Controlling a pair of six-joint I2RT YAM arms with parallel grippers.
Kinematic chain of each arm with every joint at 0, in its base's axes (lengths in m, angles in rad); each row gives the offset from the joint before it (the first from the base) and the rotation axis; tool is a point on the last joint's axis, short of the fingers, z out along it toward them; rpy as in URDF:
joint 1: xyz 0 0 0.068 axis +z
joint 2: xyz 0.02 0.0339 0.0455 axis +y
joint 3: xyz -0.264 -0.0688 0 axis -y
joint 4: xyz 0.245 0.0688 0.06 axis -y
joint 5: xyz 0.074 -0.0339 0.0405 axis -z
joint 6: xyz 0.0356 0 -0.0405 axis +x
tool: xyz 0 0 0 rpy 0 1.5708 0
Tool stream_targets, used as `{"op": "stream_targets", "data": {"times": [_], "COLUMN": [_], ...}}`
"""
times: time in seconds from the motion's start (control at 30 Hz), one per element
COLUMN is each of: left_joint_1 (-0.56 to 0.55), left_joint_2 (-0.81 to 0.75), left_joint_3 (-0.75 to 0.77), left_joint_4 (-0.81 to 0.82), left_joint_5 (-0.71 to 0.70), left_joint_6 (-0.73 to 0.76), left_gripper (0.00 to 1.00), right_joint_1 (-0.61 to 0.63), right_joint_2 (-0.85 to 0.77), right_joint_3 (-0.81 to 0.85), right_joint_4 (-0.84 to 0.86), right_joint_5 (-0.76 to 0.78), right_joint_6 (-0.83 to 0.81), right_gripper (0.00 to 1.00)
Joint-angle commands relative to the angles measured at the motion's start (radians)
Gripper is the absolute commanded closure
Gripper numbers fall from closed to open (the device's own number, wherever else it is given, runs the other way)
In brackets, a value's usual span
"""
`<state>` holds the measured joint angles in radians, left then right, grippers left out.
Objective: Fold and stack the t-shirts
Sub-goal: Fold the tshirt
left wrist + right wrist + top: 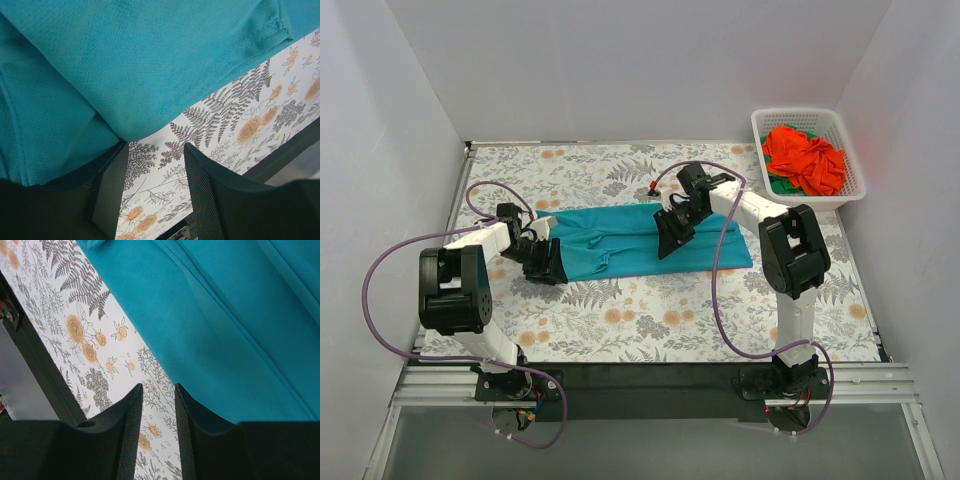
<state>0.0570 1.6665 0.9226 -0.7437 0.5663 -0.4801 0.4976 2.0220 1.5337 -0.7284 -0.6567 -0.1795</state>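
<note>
The teal-blue t-shirt (620, 245) lies folded into a long band across the middle of the table. My left gripper (546, 263) is at its left end. In the left wrist view the gripper (155, 150) is open with only tablecloth between its fingers, and the shirt (140, 65) drapes against the left finger. My right gripper (672, 236) hovers over the band's middle. In the right wrist view it (157, 390) is open with a narrow gap, empty, at the near edge of the shirt (235, 330). The orange-red t-shirt (807, 158) and a bit of the green one (779, 184) lie in the basket.
The white lattice basket (852, 160) stands at the back right corner. A floral tablecloth (650, 315) covers the table. White walls close in the left, back and right sides. A black rail (640, 375) runs along the near edge by the arm bases.
</note>
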Motion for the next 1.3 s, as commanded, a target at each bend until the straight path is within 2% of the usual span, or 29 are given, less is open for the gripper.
{"op": "stream_targets", "data": {"times": [0.0, 0.63, 0.87, 1.03, 1.13, 1.27], "left_joint_1": [-0.002, -0.013, -0.025, -0.043, -0.043, -0.043], "left_joint_2": [0.022, 0.012, 0.012, 0.033, 0.044, 0.036], "left_joint_3": [-0.008, 0.016, 0.009, 0.021, 0.038, 0.073], "left_joint_4": [0.023, 0.015, 0.023, 0.027, 0.030, 0.004], "left_joint_5": [-0.055, -0.252, -0.252, -0.206, -0.192, -0.152], "left_joint_6": [0.000, -0.040, -0.035, -0.051, -0.057, -0.063], "left_gripper": [0.53, 0.50, 0.53, 0.62, 0.73, 0.82], "right_joint_1": [-0.002, -0.001, -0.001, -0.001, -0.002, -0.001], "right_joint_2": [-0.032, -0.045, -0.042, -0.045, -0.046, -0.048], "right_joint_3": [-0.026, -0.035, -0.032, -0.038, -0.041, -0.044], "right_joint_4": [0.015, 0.017, 0.017, 0.015, 0.014, 0.017], "right_joint_5": [0.011, 0.017, 0.017, 0.019, 0.023, 0.025], "right_joint_6": [-0.003, 0.000, 0.002, -0.002, -0.003, -0.005], "right_gripper": [0.62, 0.62, 0.62, 0.63, 0.63, 0.63]}}
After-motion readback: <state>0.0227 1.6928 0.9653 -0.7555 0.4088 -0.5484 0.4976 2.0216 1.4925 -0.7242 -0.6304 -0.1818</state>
